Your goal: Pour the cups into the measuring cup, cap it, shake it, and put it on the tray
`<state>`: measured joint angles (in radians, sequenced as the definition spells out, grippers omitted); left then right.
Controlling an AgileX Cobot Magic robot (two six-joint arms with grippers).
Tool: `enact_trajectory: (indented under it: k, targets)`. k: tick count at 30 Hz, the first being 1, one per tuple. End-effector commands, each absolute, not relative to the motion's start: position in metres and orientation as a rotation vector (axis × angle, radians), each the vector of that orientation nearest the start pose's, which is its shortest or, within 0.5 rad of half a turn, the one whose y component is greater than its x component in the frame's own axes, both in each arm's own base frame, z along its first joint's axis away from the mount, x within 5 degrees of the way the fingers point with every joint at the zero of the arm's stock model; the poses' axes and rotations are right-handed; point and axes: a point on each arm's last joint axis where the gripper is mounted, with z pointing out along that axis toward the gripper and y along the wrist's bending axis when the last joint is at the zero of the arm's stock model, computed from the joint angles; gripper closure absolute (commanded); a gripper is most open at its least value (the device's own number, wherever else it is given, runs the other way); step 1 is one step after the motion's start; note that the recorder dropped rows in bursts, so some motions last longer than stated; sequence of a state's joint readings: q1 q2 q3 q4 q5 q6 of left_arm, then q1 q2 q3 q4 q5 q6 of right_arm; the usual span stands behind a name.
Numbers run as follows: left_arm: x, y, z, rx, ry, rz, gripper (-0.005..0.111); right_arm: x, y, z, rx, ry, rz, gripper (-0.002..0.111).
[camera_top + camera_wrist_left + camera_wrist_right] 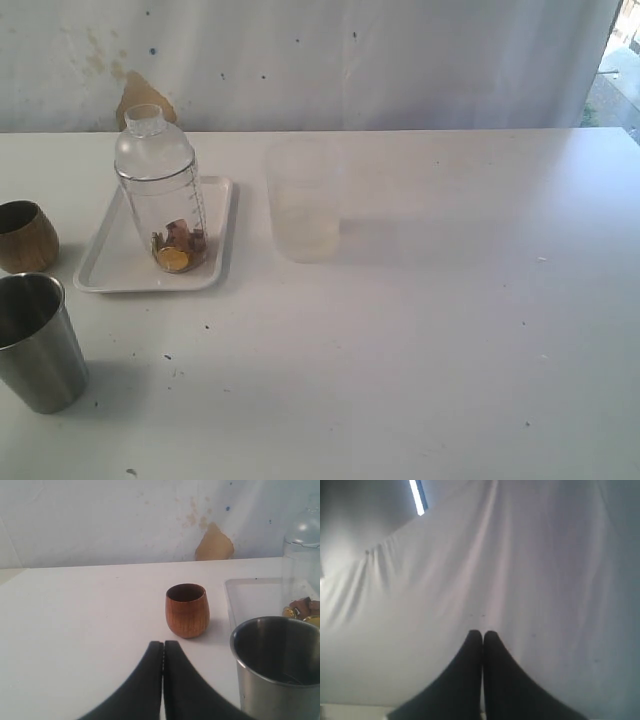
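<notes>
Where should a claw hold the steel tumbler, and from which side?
Probably across the mid wall of the steel tumbler, coming level from the side away from the wooden cup. It stands upright and widens toward the rim, so a side grip should wedge, not slip.

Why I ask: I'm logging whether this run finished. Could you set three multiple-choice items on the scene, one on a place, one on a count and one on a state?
1. Where does the measuring cup stand?
A. on the tray
B. in a sink
C. on a shelf

2. How many cups stand off the tray?
A. one
B. two
C. three

3. The top of the measuring cup is:
A. capped
B. open
C. covered with foil

Answers:
1 A: its base sits inside the tray's raised rim.
2 C: the wooden cup, the steel tumbler and the frosted cup all stand off the tray.
3 A: a clear domed cap sits on it.
</notes>
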<state>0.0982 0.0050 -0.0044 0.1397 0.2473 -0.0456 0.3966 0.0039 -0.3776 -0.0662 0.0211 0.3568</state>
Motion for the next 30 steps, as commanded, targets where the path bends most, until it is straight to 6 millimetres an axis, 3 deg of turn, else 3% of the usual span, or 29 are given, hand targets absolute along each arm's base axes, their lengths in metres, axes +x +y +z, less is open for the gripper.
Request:
enact_trajectory:
  k: [1,6,16,23,30]
  targets:
    - [0.055,0.008,0.192,-0.034,1.723,0.161,0.106,0.026,0.007,0.307,-0.155,1.203,0.248,0.108]
    - [0.055,0.008,0.192,-0.034,1.723,0.161,0.106,0.042,0.004,0.27,-0.164,1.32,-0.048,0.108]
    - [0.055,0.008,0.192,-0.034,1.723,0.161,0.106,0.056,0.001,0.211,-0.149,1.5,-0.129,0.108]
    - [0.055,0.008,0.192,-0.034,1.723,0.161,0.106,0.054,-0.001,0.186,-0.139,1.783,-0.124,0.108]
    - [0.055,0.008,0.192,-0.034,1.723,0.161,0.106,0.054,-0.001,0.185,-0.111,1.789,-0.101,0.108]
